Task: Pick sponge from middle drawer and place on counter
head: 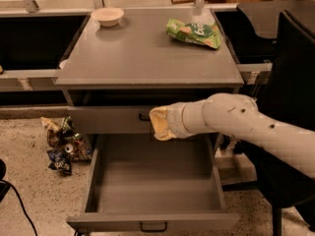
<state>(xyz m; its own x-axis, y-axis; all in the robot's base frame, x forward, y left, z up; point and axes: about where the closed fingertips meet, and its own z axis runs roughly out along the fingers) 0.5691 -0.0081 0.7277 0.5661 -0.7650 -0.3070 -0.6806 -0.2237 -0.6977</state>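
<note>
A white arm [256, 127] reaches in from the right, and its end effector [163, 123] hangs just in front of the shut upper drawer front [108, 120], above the far end of the middle drawer [152, 181]. It grips the pale yellow sponge [156, 127], which is clear of every surface. The middle drawer is pulled fully out towards the near side, its flat grey floor bare. On the grey worktop [142, 53], a small cream bowl [108, 16] sits at the far left and a green snack bag [193, 32] at the far right. Crumpled wrappers [61, 144] lie on the speckled floor [34, 181] to the left; a black chair [295, 97] stands at the right.
</note>
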